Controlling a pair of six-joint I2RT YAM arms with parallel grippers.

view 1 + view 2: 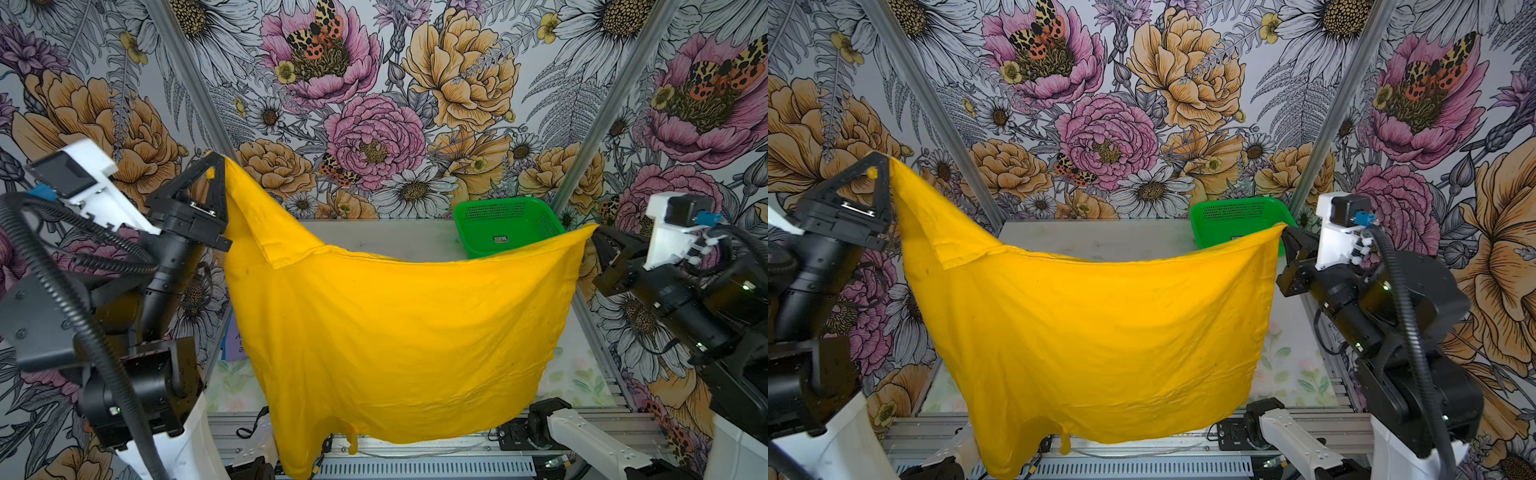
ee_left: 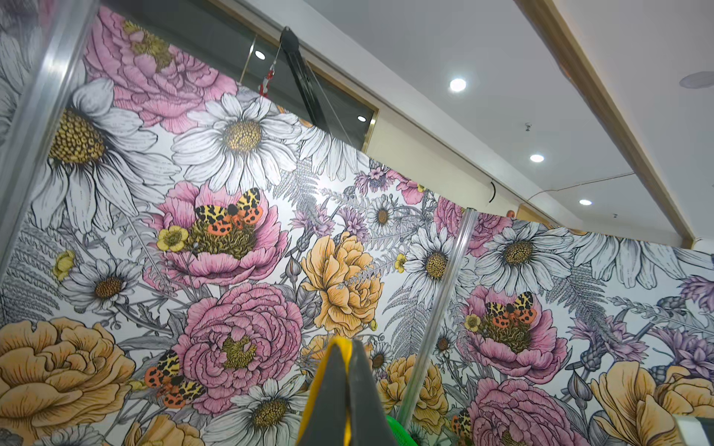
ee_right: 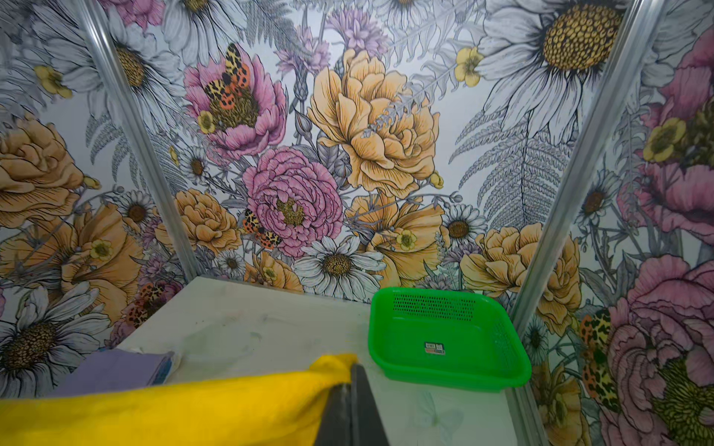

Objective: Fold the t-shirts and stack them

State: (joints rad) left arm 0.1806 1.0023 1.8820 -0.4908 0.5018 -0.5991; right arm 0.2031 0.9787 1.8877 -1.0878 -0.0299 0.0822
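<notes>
So the left tool [image 1: 219,158] and right tool [image 1: 597,231] are each clamped on a top corner of the yellow t-shirt [image 1: 395,332], holding it stretched mid-air above the desk [image 1: 374,241], I'd guess to flatten it for folding, while the purple t-shirt [image 3: 112,370] sits folded there.

Robot lab booth: floral panels [image 1: 374,83], aluminium frame [image 1: 609,104]

Mustard-yellow t-shirt [image 1: 395,332], green basket [image 1: 505,226], floral walls [image 1: 374,104]
</notes>
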